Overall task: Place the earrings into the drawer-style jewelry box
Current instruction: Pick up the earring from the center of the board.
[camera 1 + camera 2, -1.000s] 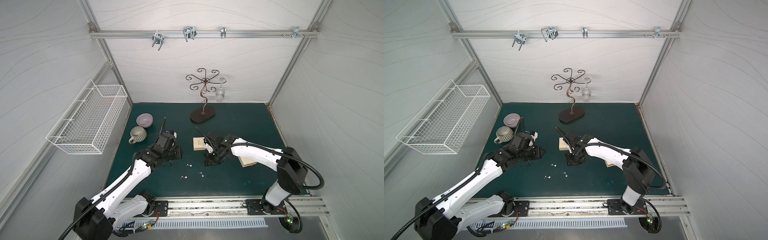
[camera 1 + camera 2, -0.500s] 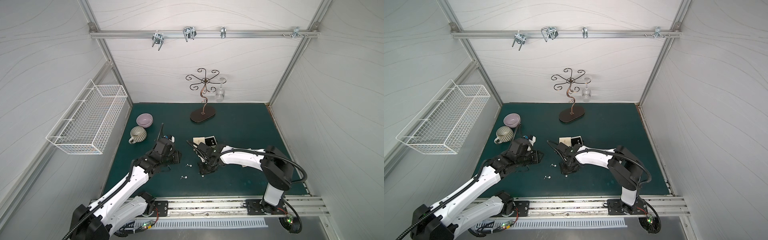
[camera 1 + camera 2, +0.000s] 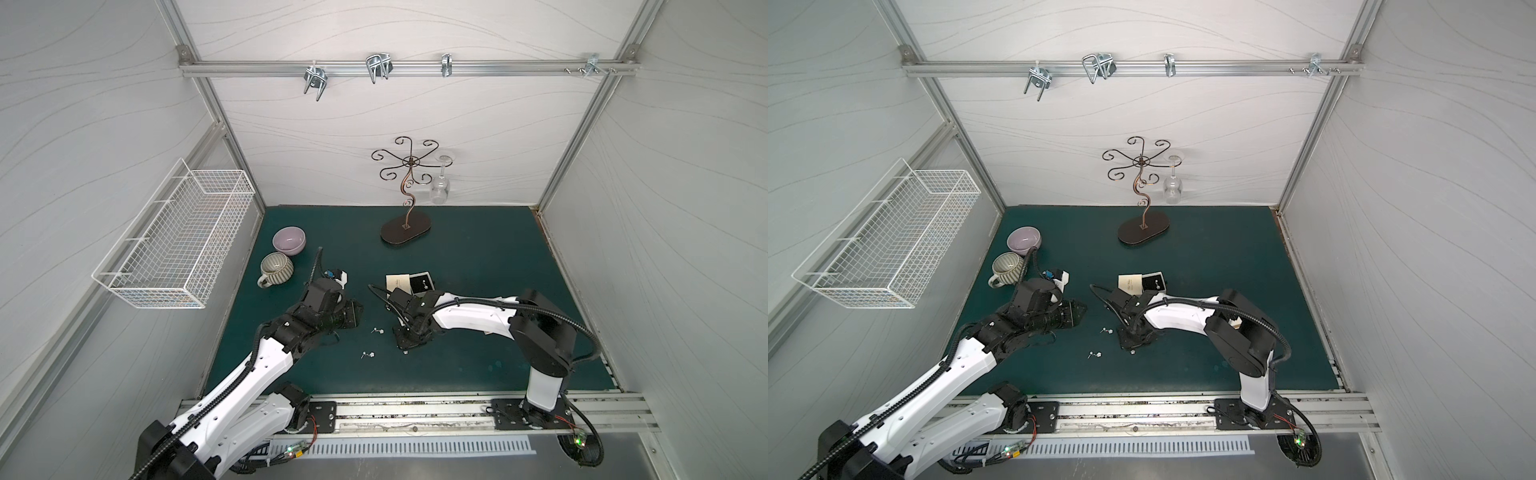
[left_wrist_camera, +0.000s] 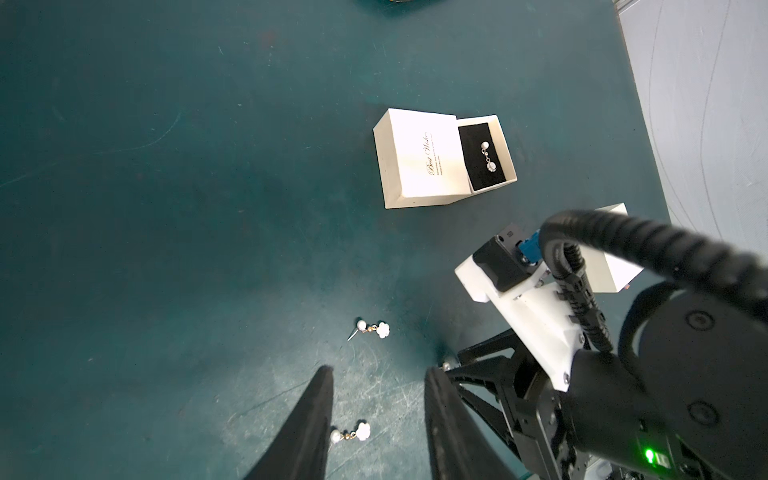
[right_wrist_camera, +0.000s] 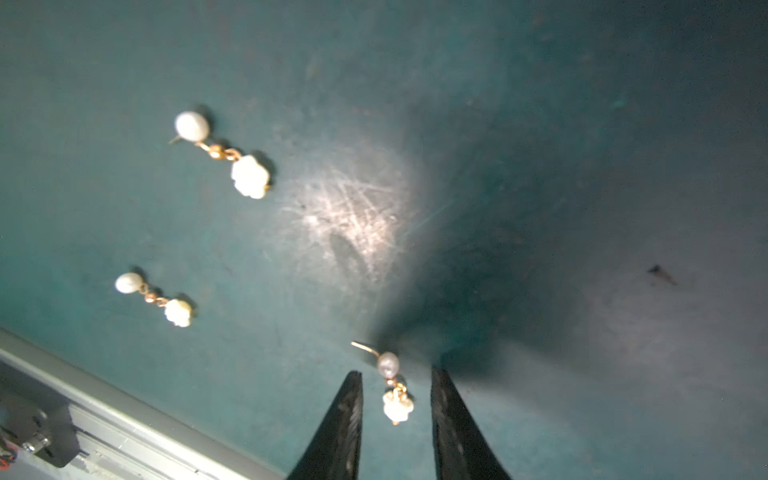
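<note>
The right gripper (image 5: 395, 372), having swung nearward from the white cardboard drawer-style jewelry box (image 4: 415, 158), is now straddling one pale bead-and-flower drop earring (image 5: 397, 401) on the dark green desk (image 3: 478, 257), jaws spread and not yet pinching, while the left gripper (image 4: 379, 369) is hovering spread and empty to its left.

This is a robot lab, a small test booth. Plain white walls (image 3: 415, 116) close it in on three sides, and a shiny metal bar (image 3: 498, 68) with hooks runs across the far wall. A left robot arm (image 3: 266, 365) and a right robot arm (image 3: 469, 320) are bolted to a metal rail (image 3: 415, 409) at the near edge of a dark green counter (image 3: 478, 257). A white wire basket (image 3: 174, 241) hangs on the left wall.
</note>
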Controlling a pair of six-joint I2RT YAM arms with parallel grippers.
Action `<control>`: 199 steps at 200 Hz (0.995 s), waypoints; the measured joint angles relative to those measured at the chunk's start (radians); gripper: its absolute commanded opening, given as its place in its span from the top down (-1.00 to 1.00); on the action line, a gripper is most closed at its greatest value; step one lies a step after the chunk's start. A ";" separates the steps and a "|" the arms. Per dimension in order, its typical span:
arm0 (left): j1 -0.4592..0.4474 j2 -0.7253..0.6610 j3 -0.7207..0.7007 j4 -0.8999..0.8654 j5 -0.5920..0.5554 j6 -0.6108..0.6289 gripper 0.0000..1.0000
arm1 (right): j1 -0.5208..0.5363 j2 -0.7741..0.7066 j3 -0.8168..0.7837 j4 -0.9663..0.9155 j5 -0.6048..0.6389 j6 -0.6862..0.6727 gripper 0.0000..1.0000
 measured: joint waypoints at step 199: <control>0.004 -0.020 -0.006 0.000 0.001 0.000 0.13 | 0.005 0.026 0.010 0.003 0.019 -0.028 0.75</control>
